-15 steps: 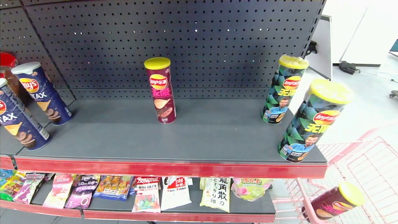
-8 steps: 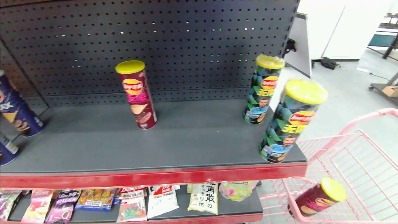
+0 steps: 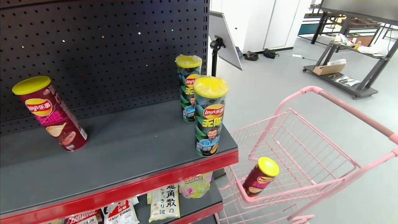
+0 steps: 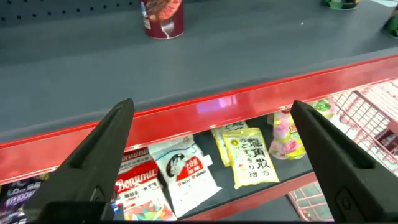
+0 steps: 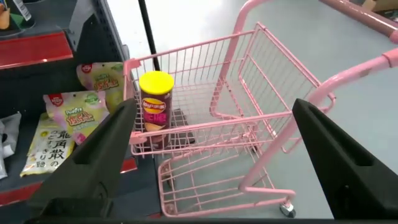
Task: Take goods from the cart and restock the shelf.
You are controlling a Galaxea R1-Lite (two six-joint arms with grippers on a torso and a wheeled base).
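Note:
A maroon chip can [image 3: 51,113] stands upright on the dark shelf [image 3: 124,149], near the left. Two green chip cans stand at the shelf's right end, one at the back [image 3: 189,87] and one at the front corner [image 3: 210,116]. Right of the shelf is the pink cart [image 3: 311,161], where another maroon can [image 3: 260,176] leans in the basket's near corner. My left gripper [image 4: 211,104] hangs open in front of the shelf's red edge [image 4: 205,112]. In front of the cart [image 5: 249,74], my right gripper [image 5: 212,104] is open and empty, with the cart's maroon can [image 5: 155,106] ahead of it.
Snack bags [image 3: 164,202] lie on the lower shelf. A board on a black stand [image 3: 224,37] rises behind the shelf's right end. A wheeled rack [image 3: 342,77] stands far off on the grey floor, and open floor surrounds the cart.
The head camera has turned to the right, so the shelf slid left in the picture and far more of the cart shows. The cans themselves have not moved.

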